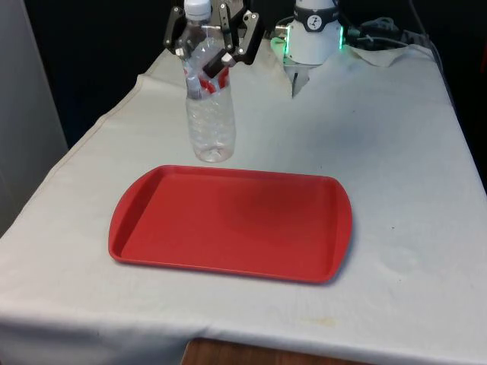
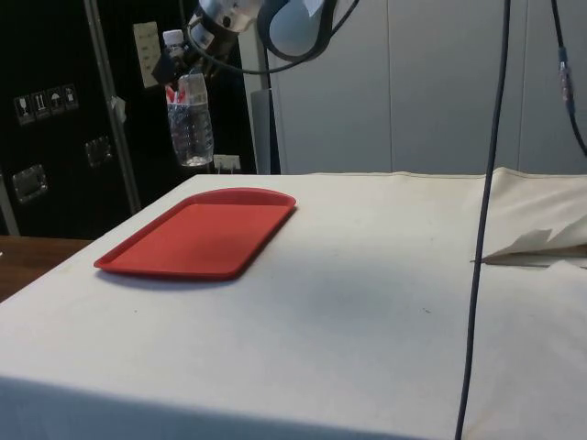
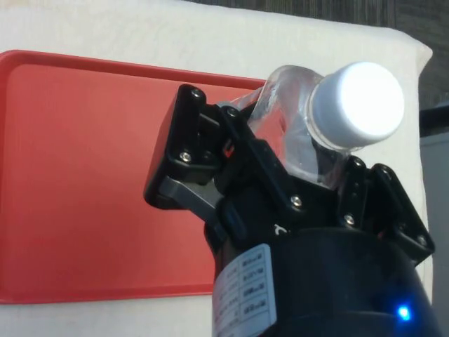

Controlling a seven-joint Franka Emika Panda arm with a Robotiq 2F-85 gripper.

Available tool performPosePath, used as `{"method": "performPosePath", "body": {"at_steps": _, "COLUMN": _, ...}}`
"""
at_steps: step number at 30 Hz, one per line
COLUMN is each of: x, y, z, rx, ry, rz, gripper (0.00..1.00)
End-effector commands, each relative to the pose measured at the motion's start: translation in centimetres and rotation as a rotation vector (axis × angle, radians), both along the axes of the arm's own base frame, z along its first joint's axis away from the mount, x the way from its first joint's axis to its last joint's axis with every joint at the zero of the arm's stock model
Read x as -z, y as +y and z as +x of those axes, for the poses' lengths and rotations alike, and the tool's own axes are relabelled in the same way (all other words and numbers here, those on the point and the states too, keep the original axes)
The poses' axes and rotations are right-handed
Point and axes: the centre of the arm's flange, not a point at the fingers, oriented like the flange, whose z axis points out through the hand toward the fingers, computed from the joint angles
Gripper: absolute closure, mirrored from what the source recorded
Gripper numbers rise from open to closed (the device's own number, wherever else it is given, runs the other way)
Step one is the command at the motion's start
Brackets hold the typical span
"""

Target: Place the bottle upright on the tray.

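Bottle (image 1: 209, 114) hangs in the air, held up straight, with its white cap (image 3: 356, 105) on top. The claw (image 1: 211, 46) is squeezed tight on the bottle's upper body, well below the cap, so most of the bottle hangs below the claw. The red tray (image 1: 228, 224) lies flat on the table (image 1: 396, 152), down below the claw and a bit to one side. I think the claw should move over the tray's middle, go down slowly, keep the bottle straight, and let go only when the bottom sits flat.
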Motion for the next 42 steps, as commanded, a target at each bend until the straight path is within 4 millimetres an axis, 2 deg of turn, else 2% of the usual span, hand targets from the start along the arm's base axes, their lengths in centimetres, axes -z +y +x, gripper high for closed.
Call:
{"method": "performPosePath", "body": {"at_steps": 1, "x": 0.2, "y": 0.3, "z": 0.0, "rx": -0.011, "ry": -0.01, "rz": 0.002, "gripper": 0.72}}
{"method": "performPosePath", "body": {"at_steps": 42, "x": 6.2, "y": 2.9, "z": 0.2, "rx": -0.098, "ry": -0.028, "rz": 0.003, "gripper": 0.72}}
